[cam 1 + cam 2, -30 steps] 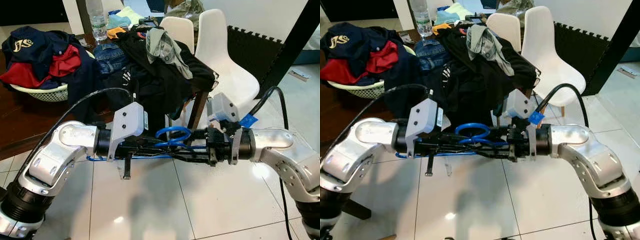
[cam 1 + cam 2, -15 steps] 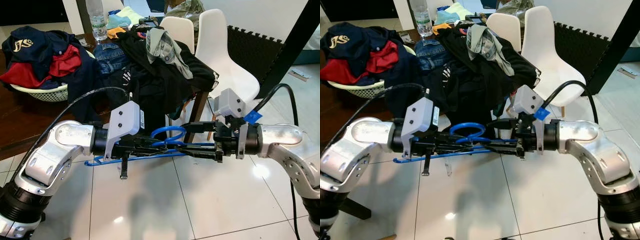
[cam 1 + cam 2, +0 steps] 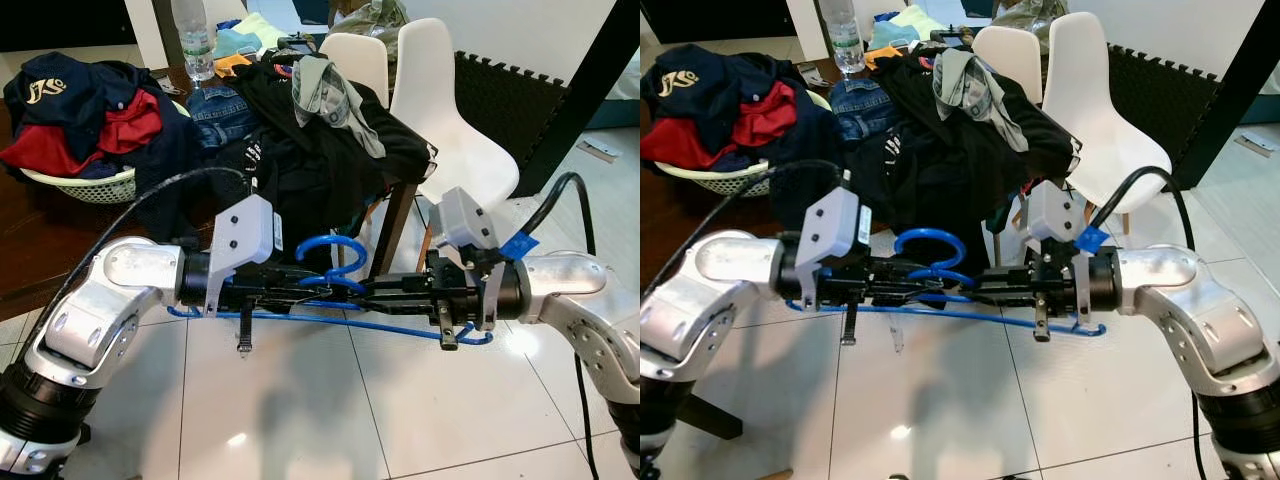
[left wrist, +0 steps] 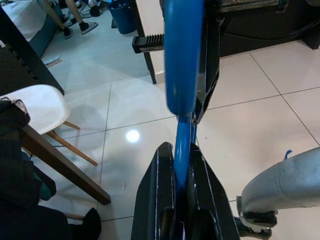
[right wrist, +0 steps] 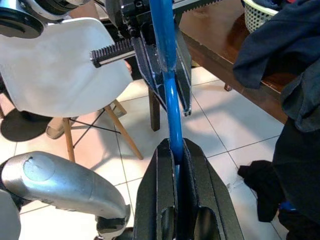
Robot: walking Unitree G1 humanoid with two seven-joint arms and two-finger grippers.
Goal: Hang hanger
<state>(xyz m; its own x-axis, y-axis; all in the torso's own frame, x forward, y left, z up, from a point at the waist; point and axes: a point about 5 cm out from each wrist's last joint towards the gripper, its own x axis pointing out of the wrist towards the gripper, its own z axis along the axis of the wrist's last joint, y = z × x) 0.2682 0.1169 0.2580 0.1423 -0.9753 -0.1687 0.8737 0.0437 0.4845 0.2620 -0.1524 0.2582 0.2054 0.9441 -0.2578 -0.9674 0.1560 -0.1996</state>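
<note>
At far left a white laundry basket (image 3: 95,187) holds red and navy clothes on the dark wooden surface (image 3: 40,250). Both the left end effector (image 3: 325,290) and right end effector (image 3: 375,293) pinch the blue hanger (image 3: 335,262) over white floor tiles (image 3: 300,400), near 2 white chairs (image 3: 440,110).

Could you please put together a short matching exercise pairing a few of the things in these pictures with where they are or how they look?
Things:
1. blue hanger
2. water bottle
3. white chair
4. laundry basket

Descriptions:
A. beside the table's clothes pile, nothing on its seat
B. white mesh, holding red and navy clothes
C. gripped by left gripper and right gripper
D. upright at the table's far end

Pairs: 1-C, 2-D, 3-A, 4-B
</note>
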